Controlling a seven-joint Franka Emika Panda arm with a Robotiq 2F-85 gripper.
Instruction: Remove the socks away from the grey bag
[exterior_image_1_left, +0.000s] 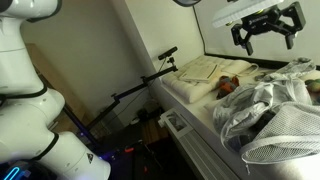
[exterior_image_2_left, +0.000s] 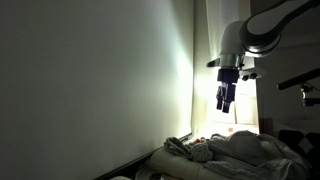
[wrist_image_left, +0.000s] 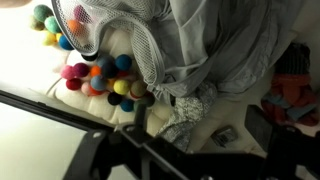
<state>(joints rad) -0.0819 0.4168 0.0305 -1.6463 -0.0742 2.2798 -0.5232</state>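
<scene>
Wrist view, from the left: the white mesh panel (wrist_image_left: 100, 35) of the grey bag (wrist_image_left: 220, 50), with small coloured balls (wrist_image_left: 95, 75) showing through it, lies below the gripper (wrist_image_left: 190, 142). The bag's crumpled grey cloth follows. At the far right edge are the socks (wrist_image_left: 295, 90), a red-orange bundle off to the gripper's side, close against the bag's folds; whether they touch I cannot tell. In an exterior view a padded cream cushion (exterior_image_1_left: 205, 68) lies on the white desk (exterior_image_1_left: 190, 102), farthest from the gripper. Next come the socks (exterior_image_1_left: 230, 86), tucked between that cushion and the bag (exterior_image_1_left: 275, 108), well beneath the gripper (exterior_image_1_left: 268, 30) and a little aside of it. By my reading, nothing of the task is done: the socks sit right at the bag, and the descent, the grasp and the carrying away are all left. The gripper hangs high over the bag with its jaws spread wide apart, holding and touching nothing; in an exterior view it (exterior_image_2_left: 226, 100) points straight down, clear of the cloth below.
</scene>
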